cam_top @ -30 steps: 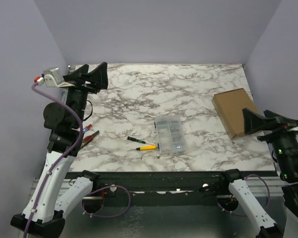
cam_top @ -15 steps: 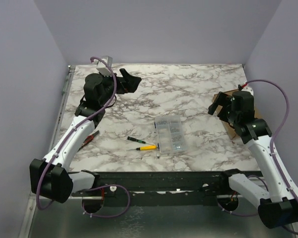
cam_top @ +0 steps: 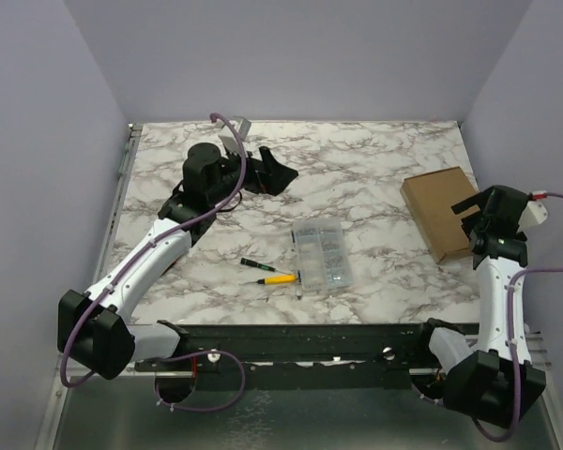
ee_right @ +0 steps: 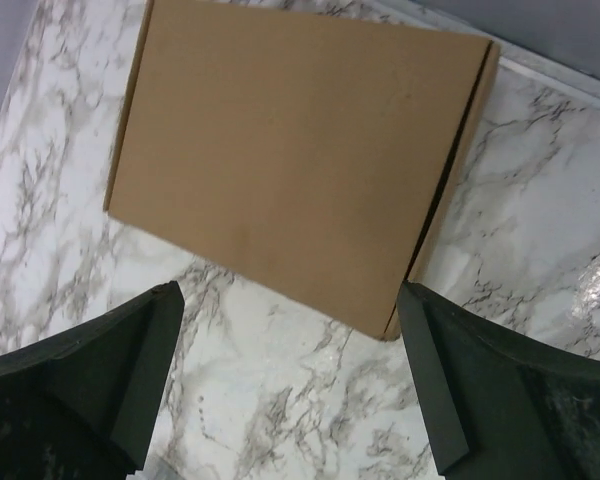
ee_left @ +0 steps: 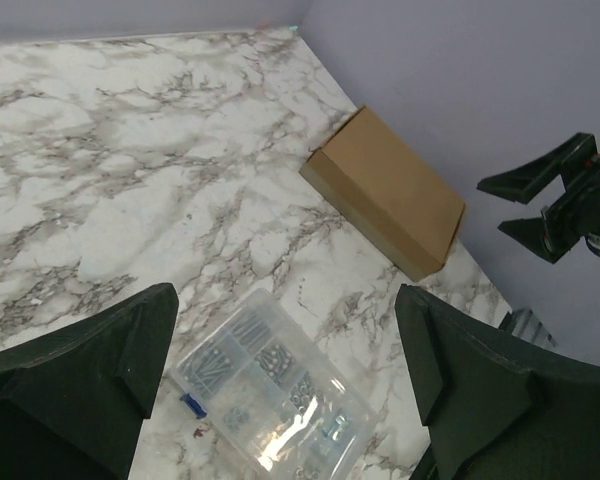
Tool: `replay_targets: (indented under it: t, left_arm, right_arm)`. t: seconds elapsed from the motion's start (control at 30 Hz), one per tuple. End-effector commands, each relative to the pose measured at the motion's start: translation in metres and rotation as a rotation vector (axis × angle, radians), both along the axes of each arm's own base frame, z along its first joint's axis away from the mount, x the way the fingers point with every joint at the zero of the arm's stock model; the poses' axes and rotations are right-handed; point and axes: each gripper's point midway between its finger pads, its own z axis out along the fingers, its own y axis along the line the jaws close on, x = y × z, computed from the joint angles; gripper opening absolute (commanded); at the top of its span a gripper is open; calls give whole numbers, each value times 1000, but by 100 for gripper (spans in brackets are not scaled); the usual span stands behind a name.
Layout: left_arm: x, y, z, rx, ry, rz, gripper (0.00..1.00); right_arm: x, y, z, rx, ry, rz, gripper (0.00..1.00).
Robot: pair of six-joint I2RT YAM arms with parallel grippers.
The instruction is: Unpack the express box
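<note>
The express box (cam_top: 439,212) is a flat brown cardboard mailer lying closed at the table's right side. It also shows in the left wrist view (ee_left: 385,190) and fills the top of the right wrist view (ee_right: 300,150). My right gripper (cam_top: 469,221) is open and empty. It hovers above the box's near right edge, with marble between its fingers (ee_right: 290,290). My left gripper (cam_top: 276,172) is open and empty, raised over the back middle of the table, far left of the box. It looks out across the clear case (ee_left: 285,300).
A clear plastic compartment case (cam_top: 322,254) of small parts lies at mid table, also in the left wrist view (ee_left: 270,395). A yellow-handled screwdriver (cam_top: 280,278) and a black screwdriver (cam_top: 253,264) lie left of it. The purple walls stand close behind and right of the box.
Both arms have swung in from the sides over the table. The left gripper moved right toward the back middle. The right gripper came to the box's near right edge.
</note>
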Motion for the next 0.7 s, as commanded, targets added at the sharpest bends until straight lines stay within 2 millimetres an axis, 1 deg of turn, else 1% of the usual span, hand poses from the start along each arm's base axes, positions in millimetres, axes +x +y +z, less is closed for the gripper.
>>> replay_targets:
  t: [0.0, 0.13, 0.17, 0.2, 0.27, 0.37, 0.43, 0.5, 0.67]
  left_arm:
    - [-20, -26, 2, 61, -31, -100, 99]
    - [-31, -41, -4, 65, -17, -142, 99]
    - [-33, -44, -6, 64, -9, -151, 99]
    - [-36, -48, -7, 62, 0, -160, 99]
    - [-42, -56, -10, 58, 12, -187, 99]
    - [-49, -65, -14, 56, 30, -221, 99]
    - [-52, -70, -17, 58, 37, -234, 99]
    - [-53, -71, -18, 59, 41, -243, 99]
    - [-54, -74, -22, 64, 47, -251, 99]
  right_arm:
    - [6, -22, -14, 63, -37, -32, 100]
    - [1, -44, -48, 144, 2, -26, 100]
    - [-2, -52, -54, 159, 0, -29, 100]
    - [-1, -55, -60, 171, -4, -7, 100]
    - [2, -54, -67, 175, 9, 37, 100]
    - [7, -46, -75, 208, -9, 85, 99]
    - [7, -43, -80, 217, -8, 99, 99]
    - [7, -42, -84, 216, -6, 111, 99]
    - [11, -34, -94, 246, -9, 158, 94]
